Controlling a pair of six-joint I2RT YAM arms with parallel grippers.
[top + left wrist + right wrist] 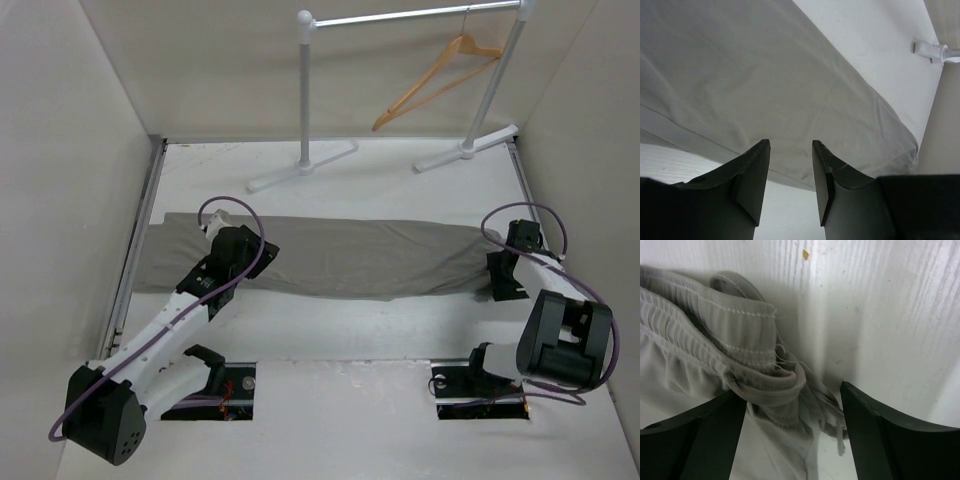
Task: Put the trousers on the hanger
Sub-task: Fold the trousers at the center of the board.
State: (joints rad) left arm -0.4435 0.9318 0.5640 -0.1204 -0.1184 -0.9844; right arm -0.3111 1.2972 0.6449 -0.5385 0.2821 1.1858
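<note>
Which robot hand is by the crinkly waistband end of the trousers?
The right gripper: gathered waistband lies between its open fingers. The left gripper faces smooth cloth.

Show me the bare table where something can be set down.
Free: the table between the trousers and the rail feet, and between the trousers and the arm bases. Crowded: the trousers' ends, at the left hand and right hand.

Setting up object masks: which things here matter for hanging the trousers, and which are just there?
Job: trousers, hanger, left gripper, right gripper.
Just there: rail (hanger hangs on it), table.
</note>
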